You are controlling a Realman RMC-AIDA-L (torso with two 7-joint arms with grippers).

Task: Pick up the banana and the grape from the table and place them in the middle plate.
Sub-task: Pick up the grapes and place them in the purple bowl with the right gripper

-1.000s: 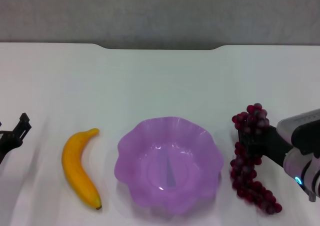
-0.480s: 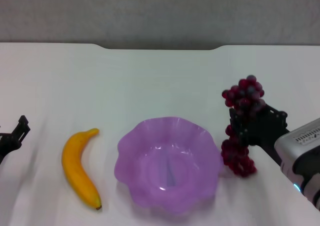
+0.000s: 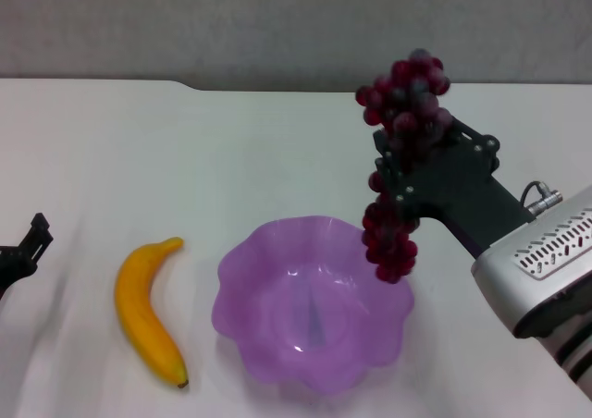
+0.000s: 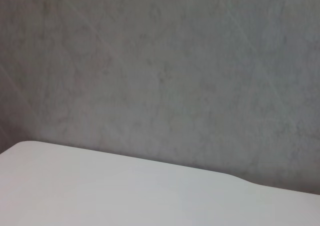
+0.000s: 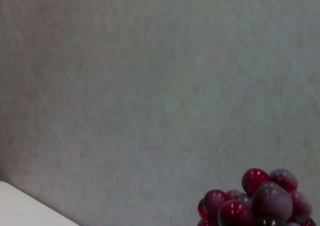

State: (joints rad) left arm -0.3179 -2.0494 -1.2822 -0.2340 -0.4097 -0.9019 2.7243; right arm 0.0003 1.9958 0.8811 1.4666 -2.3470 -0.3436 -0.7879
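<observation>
White table | right gripper clamped on grape, above middle plate rim | banana untouched | left gripper parked, state unclear

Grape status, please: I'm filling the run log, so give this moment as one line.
right claw: shut on grape, over middle plate rim | banana: on table | left claw: parked at left edge

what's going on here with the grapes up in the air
The right end effector is shut on the grape bunch and holds it clear of the table, its lower end hanging above the right rim of the middle plate, which holds nothing yet. The banana lies on the table to the plate's left, untouched. The left end effector sits idle at the table's left edge.
</observation>
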